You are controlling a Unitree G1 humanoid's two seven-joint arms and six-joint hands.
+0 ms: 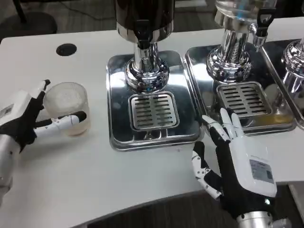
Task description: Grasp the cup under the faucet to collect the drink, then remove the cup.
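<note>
My left hand (21, 121) reaches around the cup (69, 108) (right hand (232, 161) idle, fingers spread); next, grip it and carry it under the faucet (142, 33).

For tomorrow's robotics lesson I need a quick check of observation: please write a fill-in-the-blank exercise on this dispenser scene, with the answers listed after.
1. The clear cup is about to be held by the robot's ____ hand.
2. The cup stands on the white ____, not on a drip tray.
3. The right hand holds ____.
4. The slotted grate under the faucet has ____ standing on it.

Answers: left; table; nothing; nothing
</note>
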